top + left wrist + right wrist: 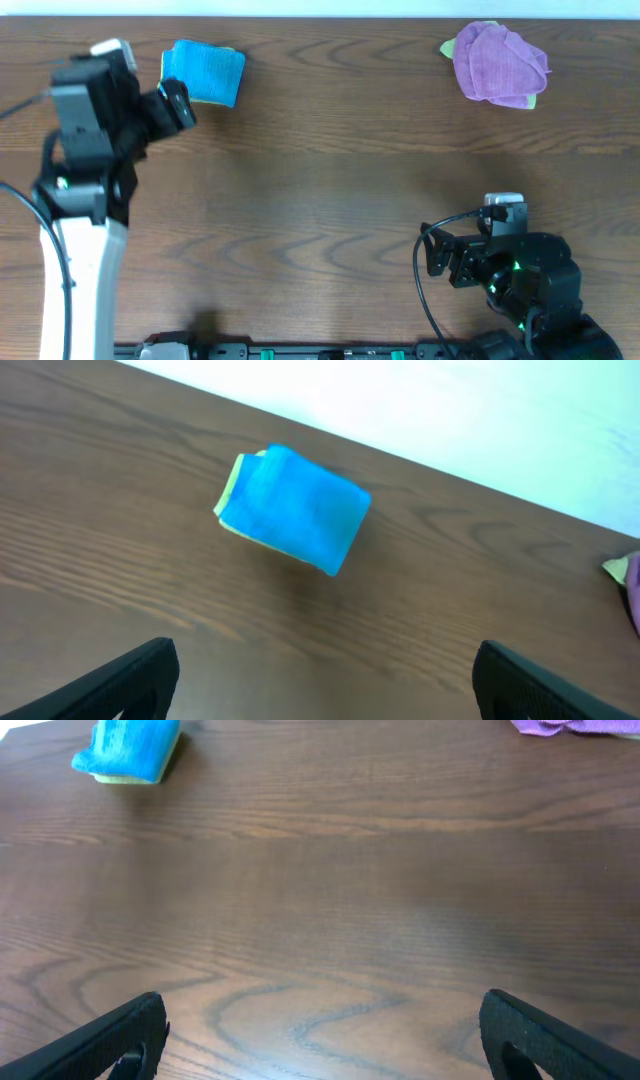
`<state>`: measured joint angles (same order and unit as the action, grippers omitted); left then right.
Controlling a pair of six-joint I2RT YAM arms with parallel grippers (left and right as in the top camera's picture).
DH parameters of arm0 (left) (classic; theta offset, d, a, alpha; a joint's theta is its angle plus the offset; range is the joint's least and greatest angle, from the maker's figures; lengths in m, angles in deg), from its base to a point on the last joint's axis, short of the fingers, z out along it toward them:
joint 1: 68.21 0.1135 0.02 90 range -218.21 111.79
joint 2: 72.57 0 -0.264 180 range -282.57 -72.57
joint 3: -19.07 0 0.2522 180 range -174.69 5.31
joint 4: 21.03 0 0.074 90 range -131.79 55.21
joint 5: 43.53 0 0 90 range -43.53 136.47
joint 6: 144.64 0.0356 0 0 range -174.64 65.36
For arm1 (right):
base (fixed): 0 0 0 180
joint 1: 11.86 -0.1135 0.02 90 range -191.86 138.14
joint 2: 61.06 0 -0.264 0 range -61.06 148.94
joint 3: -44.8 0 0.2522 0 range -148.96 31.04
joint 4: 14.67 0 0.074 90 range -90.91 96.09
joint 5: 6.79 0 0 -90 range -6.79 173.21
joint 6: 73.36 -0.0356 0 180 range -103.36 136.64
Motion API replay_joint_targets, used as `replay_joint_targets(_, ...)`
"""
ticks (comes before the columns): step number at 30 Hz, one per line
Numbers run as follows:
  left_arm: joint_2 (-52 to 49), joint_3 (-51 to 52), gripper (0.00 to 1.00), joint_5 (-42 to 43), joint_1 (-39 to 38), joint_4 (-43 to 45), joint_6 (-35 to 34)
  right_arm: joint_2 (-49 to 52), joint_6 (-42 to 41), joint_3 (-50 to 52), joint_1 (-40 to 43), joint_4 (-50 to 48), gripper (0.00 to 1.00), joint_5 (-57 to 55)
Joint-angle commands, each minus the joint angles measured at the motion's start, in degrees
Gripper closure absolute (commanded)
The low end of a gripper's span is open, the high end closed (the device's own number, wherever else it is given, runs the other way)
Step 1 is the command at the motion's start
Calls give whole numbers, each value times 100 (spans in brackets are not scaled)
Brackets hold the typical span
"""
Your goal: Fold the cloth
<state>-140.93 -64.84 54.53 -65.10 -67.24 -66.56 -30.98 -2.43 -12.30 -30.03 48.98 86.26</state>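
A blue cloth [204,72], folded into a small rectangle with a yellow-green layer under it, lies at the far left of the table. It also shows in the left wrist view [294,508] and the right wrist view [128,747]. A crumpled purple cloth [497,63] with a green edge lies at the far right; its edge shows in the right wrist view [580,726]. My left gripper [177,103] is open and empty, just in front of the blue cloth, its fingers [325,680] wide apart. My right gripper [438,255] is open and empty near the front right; its fingers [325,1040] frame bare wood.
The brown wood table [320,190] ends at a pale wall along the far edge. The left arm's white body [80,270] stands at the front left and the right arm's black base [530,290] at the front right.
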Motion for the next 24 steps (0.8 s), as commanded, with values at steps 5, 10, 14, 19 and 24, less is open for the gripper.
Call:
replay_joint_targets(5,1419,1596,5,-122,-166,892,83,-35,-83,17,59,9,1,22)
replay_joint_targets(10,2345,2470,5,-149,-166,1049,83,-35,-83,17,59,9,1,22)
replay_joint_targets(14,3307,3209,5,-216,-166,1036,223,-35,-85,17,59,9,1,22)
replay_joint_targets(19,4332,3956,5,-227,-168,999,535,-33,-83,17,59,9,1,22)
replay_joint_targets(24,5104,4575,5,-223,-208,798,988,-35,-83,17,59,9,1,22)
